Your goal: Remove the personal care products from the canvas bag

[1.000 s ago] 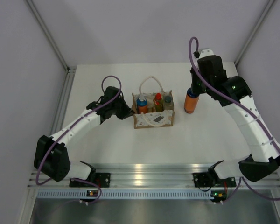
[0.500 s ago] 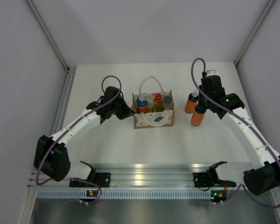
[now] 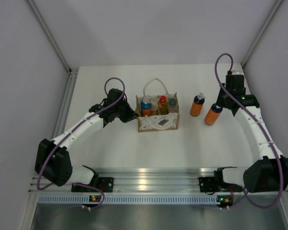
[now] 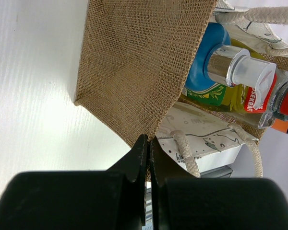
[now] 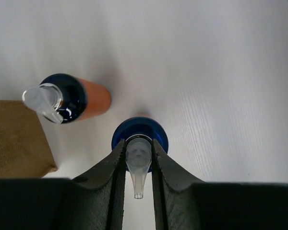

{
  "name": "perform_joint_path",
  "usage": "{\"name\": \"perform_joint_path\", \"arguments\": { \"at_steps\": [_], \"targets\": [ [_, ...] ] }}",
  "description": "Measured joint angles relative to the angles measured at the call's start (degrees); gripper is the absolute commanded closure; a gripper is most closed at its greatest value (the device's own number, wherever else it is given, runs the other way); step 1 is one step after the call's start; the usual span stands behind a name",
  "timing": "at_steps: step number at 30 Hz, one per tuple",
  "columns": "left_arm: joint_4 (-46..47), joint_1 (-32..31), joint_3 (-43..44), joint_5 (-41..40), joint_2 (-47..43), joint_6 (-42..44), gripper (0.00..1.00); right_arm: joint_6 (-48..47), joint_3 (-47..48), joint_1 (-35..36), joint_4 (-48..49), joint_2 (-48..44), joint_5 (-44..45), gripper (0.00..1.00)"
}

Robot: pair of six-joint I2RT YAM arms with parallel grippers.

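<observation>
Right fingers (image 5: pixel 118 162) grip the orange bottle (image 3: pixel 212 115) by its pump; it seems tilted, so level it before releasing. Left fingers (image 4: pixel 140 157) pinch the canvas bag (image 4: pixel 134 57).

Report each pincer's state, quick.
Left pincer: closed on the edge of the canvas bag.
Right pincer: closed on the pump of an orange bottle.

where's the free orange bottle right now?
The free orange bottle stands right of the canvas bag in the top view, between it and the other orange bottle gripped by the right end effector.
</observation>
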Motion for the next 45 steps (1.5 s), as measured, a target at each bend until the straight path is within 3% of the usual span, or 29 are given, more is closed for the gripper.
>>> {"name": "perform_joint_path", "arguments": {
  "at_steps": [7,16,17,18,21,23,31,35,45],
  "targets": [
    [-0.2,0.0,0.0,-0.02,-0.24,0.02,1.0,-1.92,1.49,-5.77,4.5,7.96,-2.14,1.0],
    [-0.24,0.0,0.0,-0.02,-0.26,0.02,1.0,-4.09,4.83,-6.54,7.76,13.31,-2.4,0.99],
    [-0.24,0.0,0.0,-0.02,-0.26,0.02,1.0,-4.15,4.85,-6.54,8.09,13.46,-2.45,0.93],
    [-0.24,0.0,0.0,-0.02,-0.26,0.02,1.0,-4.2,4.85,-6.54,8.31,13.53,-2.47,0.74],
    [-0.24,0.0,0.0,-0.02,-0.26,0.02,1.0,-3.87,4.85,-6.54,8.46,13.62,-2.56,0.45],
    [-0.24,0.0,0.0,-0.02,-0.26,0.04,1.0,-3.85,5.07,-6.54,8.24,13.62,-2.64,0.4],
    [-0.26,0.0,0.0,-0.17,-0.26,0.33,1.0,-3.69,13.49,-5.16,6.23,13.46,-2.86,0.38],
    [-0.26,-0.02,0.0,-0.22,-0.24,0.35,1.0,-3.74,16.52,1.88,6.03,11.32,-3.74,0.38],
    [-0.76,-0.04,0.68,-0.22,0.17,0.59,1.0,-3.85,20.76,30.62,6.36,11.56,-7.28,0.39]
  ]
}}
